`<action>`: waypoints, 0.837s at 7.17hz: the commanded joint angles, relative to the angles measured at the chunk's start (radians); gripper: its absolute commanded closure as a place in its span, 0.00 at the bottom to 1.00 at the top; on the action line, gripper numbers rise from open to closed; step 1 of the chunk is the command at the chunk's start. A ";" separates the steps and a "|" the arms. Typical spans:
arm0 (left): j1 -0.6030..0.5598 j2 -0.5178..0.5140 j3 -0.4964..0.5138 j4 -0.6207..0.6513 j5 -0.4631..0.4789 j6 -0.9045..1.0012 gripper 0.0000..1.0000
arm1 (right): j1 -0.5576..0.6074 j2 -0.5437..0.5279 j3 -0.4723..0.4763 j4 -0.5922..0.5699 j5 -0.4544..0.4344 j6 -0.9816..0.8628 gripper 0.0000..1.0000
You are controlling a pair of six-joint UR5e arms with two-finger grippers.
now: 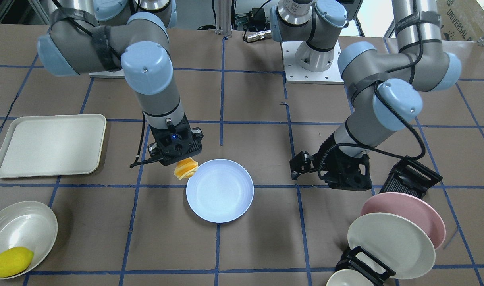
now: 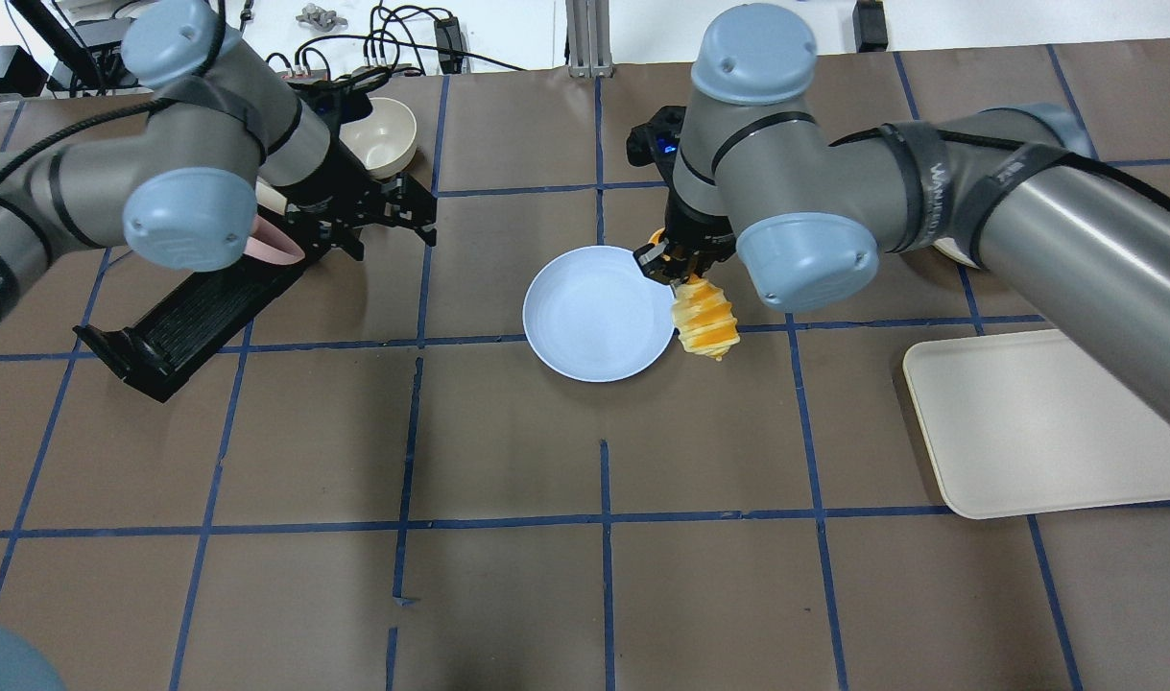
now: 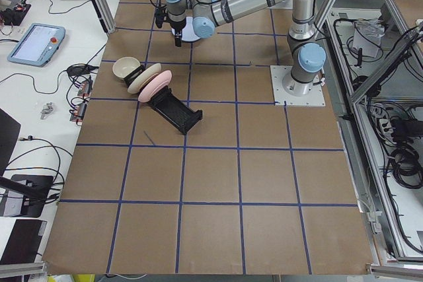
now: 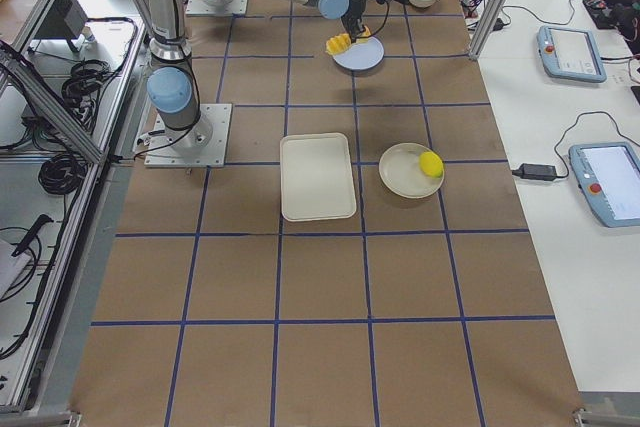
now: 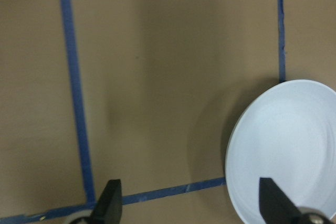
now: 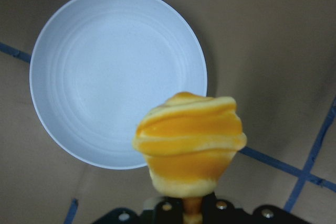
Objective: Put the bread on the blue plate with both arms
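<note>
Bright, even light from above casts soft shadows, the clearest a dark crescent beside the plate [image 6: 105, 66] in the right wrist view. The left wrist view is dimmer and blurred, with a broad shadow down the table [image 5: 157, 77]. The bread [image 6: 189, 140], close to the lens, looks slightly soft.

My right arm comes in from the upper left of the front-facing view, forearm near vertical and wrist pointing down. Its end effector [image 1: 183, 162] is clamped on the top end of the bread [image 1: 186, 168]. My left arm folds in from the upper right, elbow bent. Its end effector [image 1: 299, 167] angles toward frame centre, fingers [image 5: 110, 205] spread wide apart.
</note>
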 commanded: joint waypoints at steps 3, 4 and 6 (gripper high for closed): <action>-0.002 0.159 0.202 -0.471 0.168 -0.003 0.00 | 0.081 0.191 -0.101 -0.131 -0.014 0.053 0.96; -0.034 0.211 0.195 -0.489 0.166 -0.001 0.00 | 0.085 0.214 -0.110 -0.129 -0.007 0.064 0.96; -0.050 0.227 0.192 -0.490 0.169 -0.001 0.00 | 0.096 0.232 -0.121 -0.141 -0.008 0.079 0.96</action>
